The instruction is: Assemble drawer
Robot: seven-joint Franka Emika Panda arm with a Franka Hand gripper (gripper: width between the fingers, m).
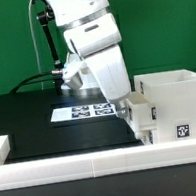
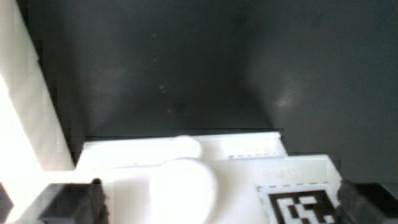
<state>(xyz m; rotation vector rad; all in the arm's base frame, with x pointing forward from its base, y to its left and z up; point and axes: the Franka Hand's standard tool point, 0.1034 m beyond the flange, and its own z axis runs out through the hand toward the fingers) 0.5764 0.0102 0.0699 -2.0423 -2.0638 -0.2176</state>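
The drawer's tall white casing [image 1: 174,103] stands at the exterior view's right, with a square tag on its front. My gripper [image 1: 126,112] hangs low at the casing's left side, close against a small white part [image 1: 140,112] there. In the wrist view the gripper [image 2: 214,207] is open. Its dark fingers [image 2: 71,205] stand wide on either side of a white drawer part [image 2: 187,165] that has a rounded bulge and a tag [image 2: 302,186]. I cannot tell whether the pads touch it. The small white part is a drawer tray sticking out of the casing.
A long low white rail [image 1: 85,160] runs along the front of the black table [image 1: 29,121] and shows as a white edge [image 2: 25,90] in the wrist view. The marker board [image 1: 86,111] lies flat behind my gripper.
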